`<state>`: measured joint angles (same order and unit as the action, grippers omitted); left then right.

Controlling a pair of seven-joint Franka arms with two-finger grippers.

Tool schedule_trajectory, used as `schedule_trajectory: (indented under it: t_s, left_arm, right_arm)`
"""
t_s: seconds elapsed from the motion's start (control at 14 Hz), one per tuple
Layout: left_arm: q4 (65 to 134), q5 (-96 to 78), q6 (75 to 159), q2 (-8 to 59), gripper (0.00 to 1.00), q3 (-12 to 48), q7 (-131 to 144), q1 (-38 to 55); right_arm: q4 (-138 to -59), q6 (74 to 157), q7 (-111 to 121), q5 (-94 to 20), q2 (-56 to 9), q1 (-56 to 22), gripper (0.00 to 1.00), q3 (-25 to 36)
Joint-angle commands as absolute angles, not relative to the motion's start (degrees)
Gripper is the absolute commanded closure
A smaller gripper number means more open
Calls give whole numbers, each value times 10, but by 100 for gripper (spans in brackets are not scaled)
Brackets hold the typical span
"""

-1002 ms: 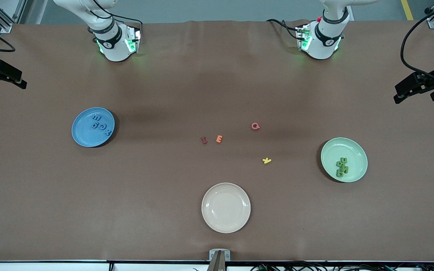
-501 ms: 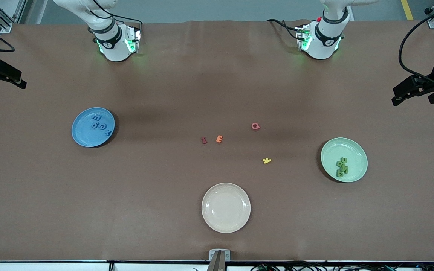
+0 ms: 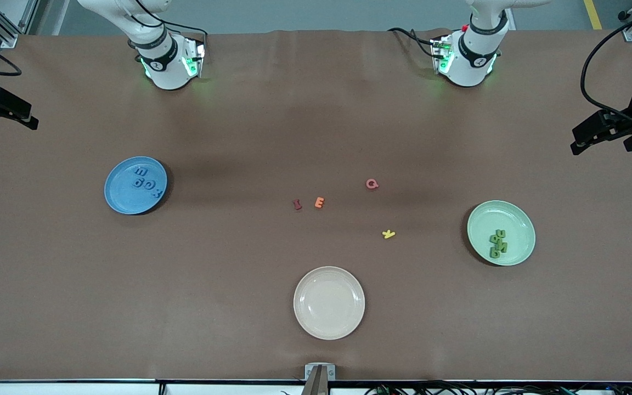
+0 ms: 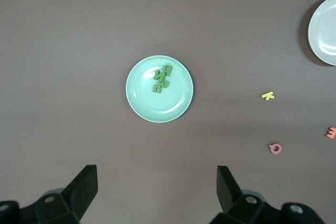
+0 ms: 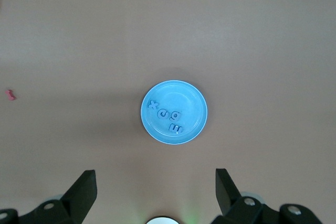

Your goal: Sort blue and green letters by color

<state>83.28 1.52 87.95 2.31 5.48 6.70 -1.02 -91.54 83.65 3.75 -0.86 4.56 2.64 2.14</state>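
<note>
Now | my left gripper [image 4: 155,195] wide open, empty, high over green plate [image 3: 519,219] holding green letters [image 3: 497,243] | my right gripper [image 5: 155,195] likewise over blue plate [image 3: 121,197], blue letters [image 3: 147,182] in it

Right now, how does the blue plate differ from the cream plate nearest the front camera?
The round blue plate holds four small blue foam letters; the round cream plate holds nothing. The blue plate lies toward the right arm's end of the table and farther from the front camera; the cream plate sits mid-table, nearest that camera. The cream plate looks somewhat larger. Both lie flat on the brown table.
</note>
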Motion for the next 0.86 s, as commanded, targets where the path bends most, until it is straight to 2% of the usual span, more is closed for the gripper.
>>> schedule_trajectory:
  t_s: [0.0,0.79]
  left_arm:
    - [834,13,884,18,0,54,58,-11]
    - [833,18,884,23,0,53,59,-13]
  right_arm:
    - [-929,840,39,-14,60,39,0,15]
    - [-929,843,39,-14,59,39,0,15]
